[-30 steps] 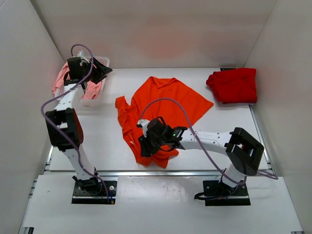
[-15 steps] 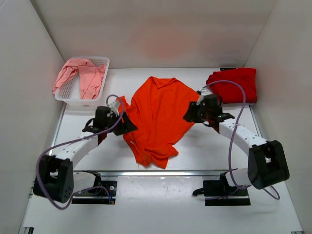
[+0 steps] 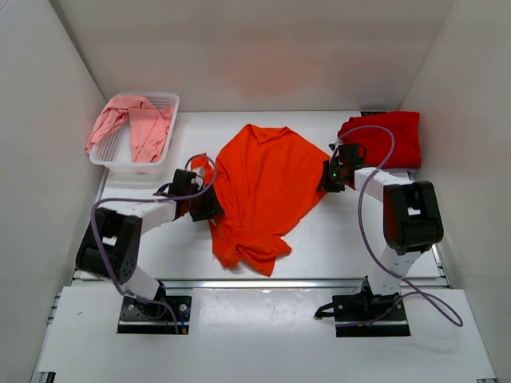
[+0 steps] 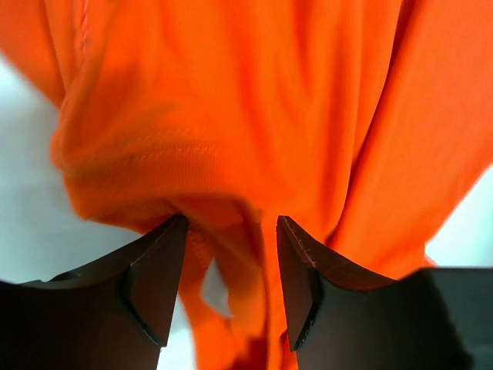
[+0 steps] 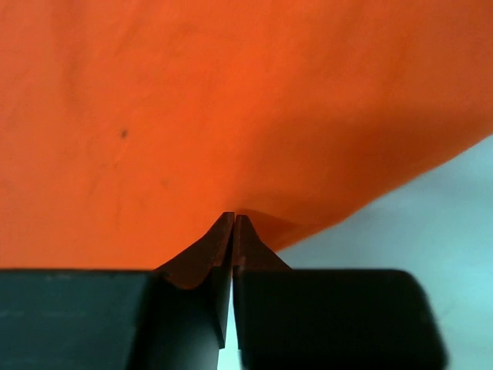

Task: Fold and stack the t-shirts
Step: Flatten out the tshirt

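Your orange t-shirt (image 3: 259, 187) is lying crumpled mid-frame on the bench (image 3: 343, 231), with both arms having just reached its side edges. The right claw (image 5: 233, 223) is pinching shut on the right hem; the left claw (image 4: 231, 262) is gaping around bunched cloth, so flattening is probably starting.

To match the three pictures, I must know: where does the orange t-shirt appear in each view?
Top external: the orange t-shirt lies spread at mid-table, between the left tool and the right tool.
Left wrist: it fills the upper picture, bunched cloth inside the open left tool.
Right wrist: it covers most of the picture; the shut right tool pinches its edge.
Shared landmark: the white table, beside the shirt in every view.
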`<state>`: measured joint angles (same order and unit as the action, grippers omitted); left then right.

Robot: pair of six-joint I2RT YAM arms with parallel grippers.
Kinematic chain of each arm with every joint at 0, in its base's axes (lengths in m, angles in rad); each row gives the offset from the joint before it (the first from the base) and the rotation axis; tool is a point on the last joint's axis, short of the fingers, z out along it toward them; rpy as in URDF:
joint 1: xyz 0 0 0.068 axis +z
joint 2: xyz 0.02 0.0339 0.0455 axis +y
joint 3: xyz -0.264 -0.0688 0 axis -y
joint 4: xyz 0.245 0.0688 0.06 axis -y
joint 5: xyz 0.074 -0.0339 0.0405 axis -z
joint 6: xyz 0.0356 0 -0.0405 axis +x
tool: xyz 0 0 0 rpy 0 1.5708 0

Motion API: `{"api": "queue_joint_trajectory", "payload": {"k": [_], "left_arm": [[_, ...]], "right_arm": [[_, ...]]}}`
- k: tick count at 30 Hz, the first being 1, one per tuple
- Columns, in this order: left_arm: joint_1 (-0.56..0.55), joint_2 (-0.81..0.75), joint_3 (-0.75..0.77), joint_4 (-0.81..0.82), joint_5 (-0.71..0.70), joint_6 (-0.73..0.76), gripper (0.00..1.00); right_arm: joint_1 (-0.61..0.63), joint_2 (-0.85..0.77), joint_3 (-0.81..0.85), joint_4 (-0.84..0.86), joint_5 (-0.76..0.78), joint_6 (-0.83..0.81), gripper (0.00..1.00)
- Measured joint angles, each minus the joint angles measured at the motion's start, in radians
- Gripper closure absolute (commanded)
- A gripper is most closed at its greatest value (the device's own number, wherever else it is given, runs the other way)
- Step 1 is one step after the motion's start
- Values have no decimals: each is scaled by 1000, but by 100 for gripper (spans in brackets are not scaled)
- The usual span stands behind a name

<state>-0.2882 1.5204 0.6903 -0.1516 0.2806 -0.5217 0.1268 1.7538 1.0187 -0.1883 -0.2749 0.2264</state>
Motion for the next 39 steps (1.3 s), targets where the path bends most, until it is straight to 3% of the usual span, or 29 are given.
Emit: {"api": "queue_joint_trajectory", "payload": {"k": [11,20,23,25,27,30,35,38,39], "left_arm": [[51,380,482,-122,-66,80,41],[101,867,1291,-407,-129,171,40],[98,961,1484,-493,-122,196,39],[96,966,1530,-538,-112,216,37],[95,923,1496,-546,-97,233,35],[102,705,1200,-466,-57,235,27],[152,177,635,-291,26,166,24],[158,-64,428,-233,21,159,24],[122,-204,271,-235,21,154,23]], "right_arm": [[-18,29,41,-152,102,10,100],[32,-64,-69,-170,106,46,100],[44,-87,-90,-180,108,51,100],[42,-92,-90,-186,110,50,99],[40,-103,-90,-198,124,41,81],[40,-158,-85,-216,154,14,52],[2,-262,-36,-223,192,-19,42],[-87,-278,-18,-230,193,-34,40],[-161,-276,-18,-256,209,-49,40]]}}
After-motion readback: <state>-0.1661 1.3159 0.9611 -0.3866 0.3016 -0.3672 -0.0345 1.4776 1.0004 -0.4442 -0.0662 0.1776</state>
